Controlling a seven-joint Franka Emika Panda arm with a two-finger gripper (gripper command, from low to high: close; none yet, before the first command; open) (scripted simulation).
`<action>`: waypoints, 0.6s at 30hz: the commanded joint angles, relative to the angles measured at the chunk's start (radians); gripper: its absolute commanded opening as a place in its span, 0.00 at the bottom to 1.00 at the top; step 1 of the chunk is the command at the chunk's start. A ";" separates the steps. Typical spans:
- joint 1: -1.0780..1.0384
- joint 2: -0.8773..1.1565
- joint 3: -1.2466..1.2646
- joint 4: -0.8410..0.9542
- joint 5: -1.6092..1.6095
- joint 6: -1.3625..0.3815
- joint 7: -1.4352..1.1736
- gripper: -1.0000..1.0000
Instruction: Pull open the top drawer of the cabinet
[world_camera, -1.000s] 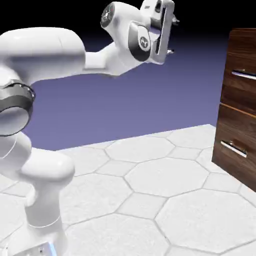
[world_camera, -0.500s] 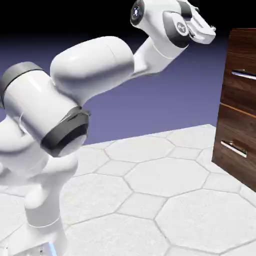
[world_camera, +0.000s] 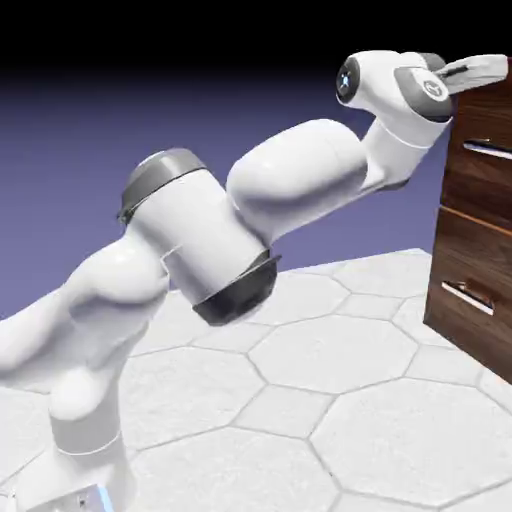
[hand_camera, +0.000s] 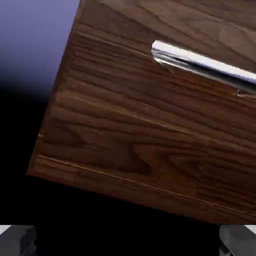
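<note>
The cabinet (world_camera: 462, 225) is a dark brown wood-grain box at the exterior view's right edge. Its top drawer (world_camera: 484, 112) is flush with the cabinet and has a silver bar handle (world_camera: 490, 150). My gripper (world_camera: 488, 68) reaches out level in front of the cabinet's upper left corner, above that handle and apart from it. In the hand view the wood drawer front (hand_camera: 140, 130) fills most of the picture, with the silver handle (hand_camera: 200, 62) at the upper right. Both grey fingertips (hand_camera: 17, 240) sit wide apart at the bottom corners with nothing between them, so the gripper (hand_camera: 128, 245) is open.
A lower drawer (world_camera: 478, 262) with its own silver handle (world_camera: 468, 296) sits below the top one. The white hexagon-patterned floor (world_camera: 330, 350) spreads under the arm. My arm's bulky white links (world_camera: 290, 190) stretch from the lower left toward the cabinet.
The arm has swung and stretched to the right, carrying the hand from mid-air up to the cabinet's upper corner. The hand turned to point at the cabinet. The jaws stayed open.
</note>
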 joint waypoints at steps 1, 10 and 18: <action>0.034 -0.006 -0.025 0.023 -0.035 -0.005 -0.044 0.50; 0.343 -0.062 -0.253 0.230 -0.346 -0.045 -0.435 0.50; 0.543 -0.149 -0.313 0.430 -0.466 -0.045 -0.714 0.50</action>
